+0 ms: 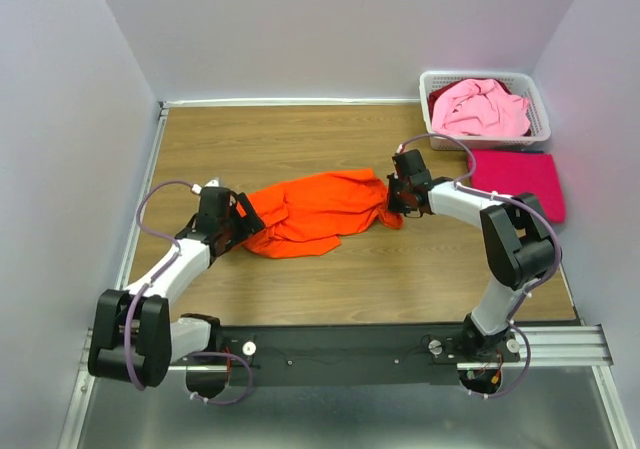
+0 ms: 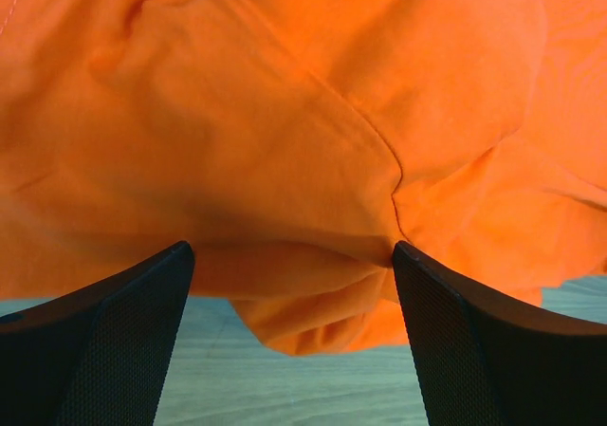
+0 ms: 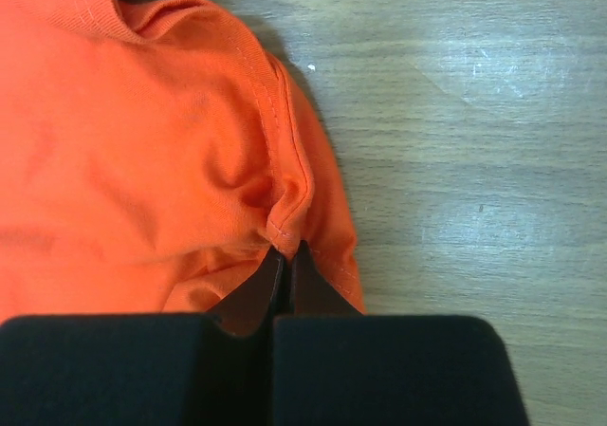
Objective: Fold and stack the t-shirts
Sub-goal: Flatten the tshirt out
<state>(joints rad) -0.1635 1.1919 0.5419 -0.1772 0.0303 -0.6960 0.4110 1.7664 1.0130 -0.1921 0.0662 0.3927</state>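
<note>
Rail w/ both arm bases sits closest to the top cam, along the near edge of the wood bench.

Biggest item on it is the orange t-shirt, strung out btwn the two sets of jaws and bunched and creased, not flat.

Magenta-red t-shirt lies just outboard of the R jaws as a flat, neat rectangle; looks folded.

White basket stands beyond the R jaws toward the far wall, touching or nearly touching the magenta one. Pale pink t-shirt is heaped inside it, unfolded. A bit of darker red shows in the basket's L corner; can't tell what it is.

- **R jaws:** pressed together, pinching a stitched seam at the orange shirt's edge, low to the bench.
- **L jaws:** spread wide. Orange cloth fills the space just ahead of the tips w/ a fold hanging btwn them, nothing clamped.

Progress, as I read it: approx. one of three done (magenta). Orange is only partly gripped and needs a 2nd hold, then spreading out, folding and stacking. Pink not started yet.
</note>
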